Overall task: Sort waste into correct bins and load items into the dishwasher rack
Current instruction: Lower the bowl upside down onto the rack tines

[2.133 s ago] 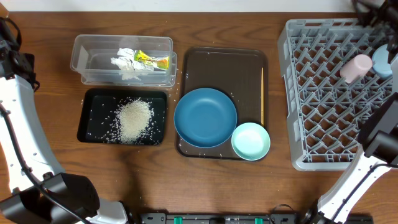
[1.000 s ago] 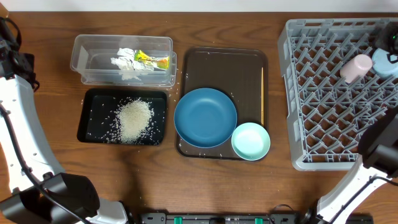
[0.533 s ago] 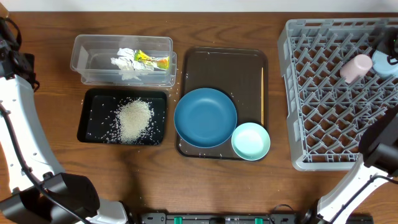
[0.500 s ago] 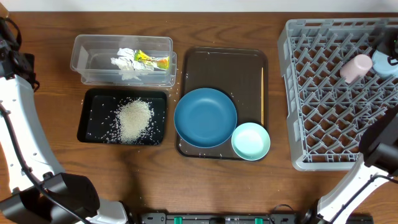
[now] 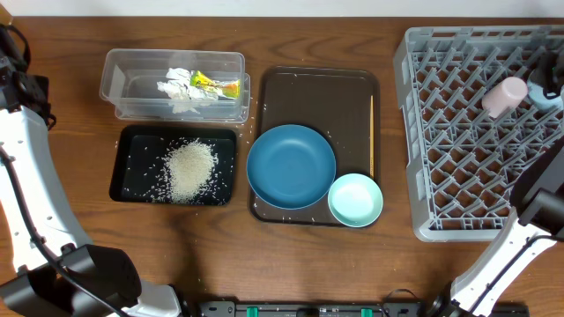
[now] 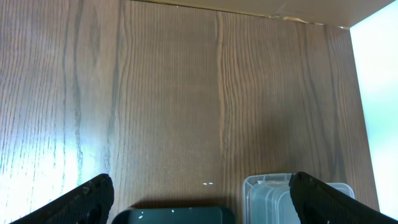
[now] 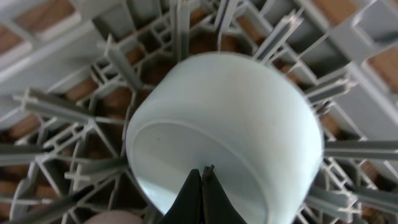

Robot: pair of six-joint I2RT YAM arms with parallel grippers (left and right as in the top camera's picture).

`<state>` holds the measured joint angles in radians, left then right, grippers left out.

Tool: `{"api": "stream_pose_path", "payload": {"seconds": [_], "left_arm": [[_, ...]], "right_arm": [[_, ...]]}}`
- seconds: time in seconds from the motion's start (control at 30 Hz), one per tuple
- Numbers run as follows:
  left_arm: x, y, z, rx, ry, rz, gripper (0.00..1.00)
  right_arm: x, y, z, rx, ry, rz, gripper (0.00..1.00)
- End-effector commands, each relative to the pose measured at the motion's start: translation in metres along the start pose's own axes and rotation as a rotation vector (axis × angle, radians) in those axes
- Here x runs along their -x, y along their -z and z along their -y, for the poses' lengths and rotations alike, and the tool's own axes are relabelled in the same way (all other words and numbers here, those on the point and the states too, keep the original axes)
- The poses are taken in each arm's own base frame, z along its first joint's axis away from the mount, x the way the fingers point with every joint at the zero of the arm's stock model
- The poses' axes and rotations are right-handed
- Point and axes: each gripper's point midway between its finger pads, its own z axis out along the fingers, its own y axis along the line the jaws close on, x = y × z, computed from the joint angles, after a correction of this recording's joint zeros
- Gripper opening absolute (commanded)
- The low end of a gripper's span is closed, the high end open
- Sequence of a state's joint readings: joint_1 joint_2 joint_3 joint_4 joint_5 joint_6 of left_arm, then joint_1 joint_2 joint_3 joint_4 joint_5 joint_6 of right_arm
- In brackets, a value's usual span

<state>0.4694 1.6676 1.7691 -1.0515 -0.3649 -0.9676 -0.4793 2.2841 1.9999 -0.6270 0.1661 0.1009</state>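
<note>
Grained wooden table [image 5: 308,264] bears a latticed grey plastic rack [image 5: 458,132].

Left: tissue [image 5: 176,91], wrapper [image 5: 216,84] in clear tub [image 5: 119,66]; rice [image 5: 189,169] in black tray [image 5: 116,167]. Center: blue dish [image 5: 291,165], green bowl [image 5: 355,199]. Right: pink cup [image 5: 503,95] in rack [image 5: 458,132].

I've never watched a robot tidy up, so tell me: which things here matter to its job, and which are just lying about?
Part of the job: rice, tissue, wrapper, clear tub, black tray, dark-blue dish, mint-green bowl, light-blue bowl, pink cup, chopsticks, grey rack.
Just lying about: brown tray, wooden table.
</note>
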Motion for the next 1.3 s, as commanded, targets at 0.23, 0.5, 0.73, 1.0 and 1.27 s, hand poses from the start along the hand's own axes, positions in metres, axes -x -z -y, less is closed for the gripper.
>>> {"api": "stream_pose_path", "payload": {"seconds": [0.23,0.5,0.73,1.0,1.27], "left_arm": [[0.001,0.000,-0.002,0.010,-0.010,0.006,0.92],[0.001,0.000,-0.002,0.010,-0.010,0.006,0.92],[0.001,0.000,-0.002,0.010,-0.010,0.006,0.92],[0.001,0.000,-0.002,0.010,-0.010,0.006,0.92],[0.001,0.000,-0.002,0.010,-0.010,0.006,0.92]], "right_arm": [[0.004,0.000,0.050,-0.184,0.014,0.012,0.01],[0.004,0.009,0.076,-0.353,0.057,0.005,0.01],[0.007,0.008,0.035,-0.115,0.058,0.013,0.01],[0.006,0.001,0.013,0.010,0.052,0.013,0.01],[0.029,0.002,0.011,0.021,-0.040,0.110,0.01]]}}
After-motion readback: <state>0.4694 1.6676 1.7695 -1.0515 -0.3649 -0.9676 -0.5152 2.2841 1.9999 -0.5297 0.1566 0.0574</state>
